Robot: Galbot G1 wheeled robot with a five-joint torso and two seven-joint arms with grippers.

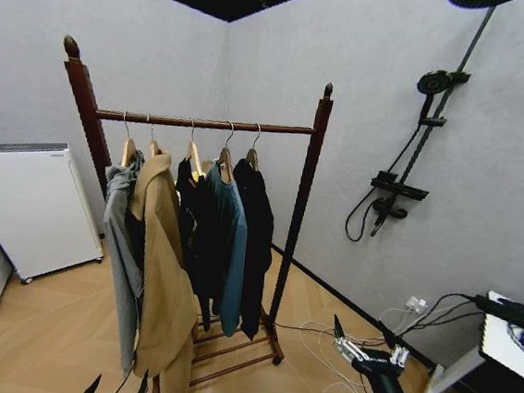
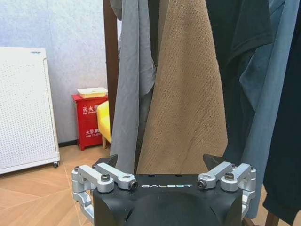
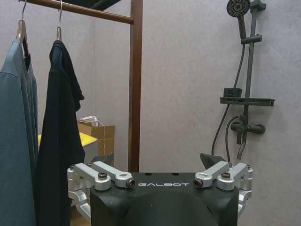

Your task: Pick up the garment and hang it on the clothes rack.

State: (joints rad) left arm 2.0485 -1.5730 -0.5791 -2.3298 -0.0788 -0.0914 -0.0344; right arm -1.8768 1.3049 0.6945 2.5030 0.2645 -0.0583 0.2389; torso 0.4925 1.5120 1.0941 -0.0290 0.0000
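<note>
Where the clothes rack (image 1: 305, 177) stands in the corner of the room, its rail carries five hangers, and the garment (image 1: 257, 243), a long black jacket, hangs last of them, nearest the post at 3 o'clock. Beside it, toward 9 o'clock, hang a teal-blue jacket (image 1: 232, 240), another dark piece, a tan coat (image 1: 164, 271) and a grey garment (image 1: 120, 239). The slatted foot shelf under them shows nothing lying on it.

In the head view the right gripper (image 1: 364, 341) hangs low at 5 o'clock, well apart from the rack, its fingers spread and holding nothing; the left gripper (image 1: 116, 389) shows at 7 o'clock, near the tan coat's hem, open as well and empty.

The left wrist view adds a red box (image 2: 89, 120) on the floor behind the rack. The right wrist view adds a cardboard box (image 3: 100, 132) past the black jacket and the shower pole (image 3: 248, 80) on the wall.
</note>
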